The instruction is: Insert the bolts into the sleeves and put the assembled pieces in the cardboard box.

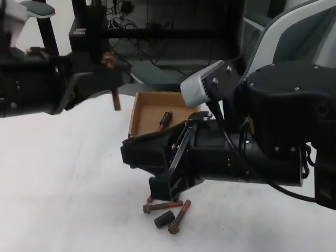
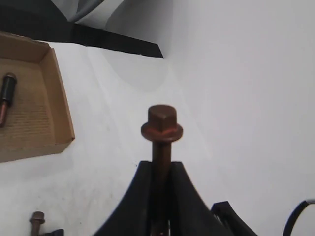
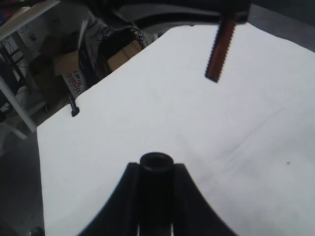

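The left jaws pinch a bolt [image 2: 161,129] over the bench's [image 1: 63,173] far side. The right jaws pinch a sleeve [image 3: 156,162] nearer the front. The bolt should go straight into the sleeve's hole, slowly.

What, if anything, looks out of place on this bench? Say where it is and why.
One small dark piece lies alone by the bench edge, away from the loose bolts and cardboard box. Too small to identify. Nothing else stands out.
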Controlling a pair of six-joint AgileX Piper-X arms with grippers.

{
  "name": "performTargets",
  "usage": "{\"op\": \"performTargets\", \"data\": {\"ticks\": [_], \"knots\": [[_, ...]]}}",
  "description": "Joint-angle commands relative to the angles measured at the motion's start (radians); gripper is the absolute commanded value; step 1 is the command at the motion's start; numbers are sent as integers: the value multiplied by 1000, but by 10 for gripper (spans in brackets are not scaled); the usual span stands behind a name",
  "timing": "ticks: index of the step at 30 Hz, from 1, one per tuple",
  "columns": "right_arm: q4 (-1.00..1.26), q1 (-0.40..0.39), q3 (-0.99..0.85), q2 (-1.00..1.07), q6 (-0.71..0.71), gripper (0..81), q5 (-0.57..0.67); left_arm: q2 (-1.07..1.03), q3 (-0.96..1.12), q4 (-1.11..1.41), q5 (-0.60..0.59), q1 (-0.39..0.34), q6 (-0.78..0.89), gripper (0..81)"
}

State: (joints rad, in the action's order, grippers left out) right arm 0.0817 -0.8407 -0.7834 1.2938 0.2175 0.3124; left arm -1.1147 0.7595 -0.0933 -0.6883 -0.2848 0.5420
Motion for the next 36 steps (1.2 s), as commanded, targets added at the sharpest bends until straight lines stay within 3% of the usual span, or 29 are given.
{"op": "performTargets", "data": {"ticks": [1, 5, 9, 28, 36], "knots": [[3, -4, -11, -1, -16, 4, 7, 26, 15, -47, 45, -58, 1, 17], [3, -4, -11, -1, -16, 4, 7, 56, 15, -158, 167, -131, -65, 17], [-12, -4, -11, -1, -15, 4, 7, 79, 15, -234, 248, -147, -98, 17], [-63, -4, -11, -1, -40, 4, -1, 80, 97, -224, 279, -144, -95, 17], [-34, -4, -11, -1, 35, 4, -45, 80, 97, -224, 279, -144, -98, 17]]}}
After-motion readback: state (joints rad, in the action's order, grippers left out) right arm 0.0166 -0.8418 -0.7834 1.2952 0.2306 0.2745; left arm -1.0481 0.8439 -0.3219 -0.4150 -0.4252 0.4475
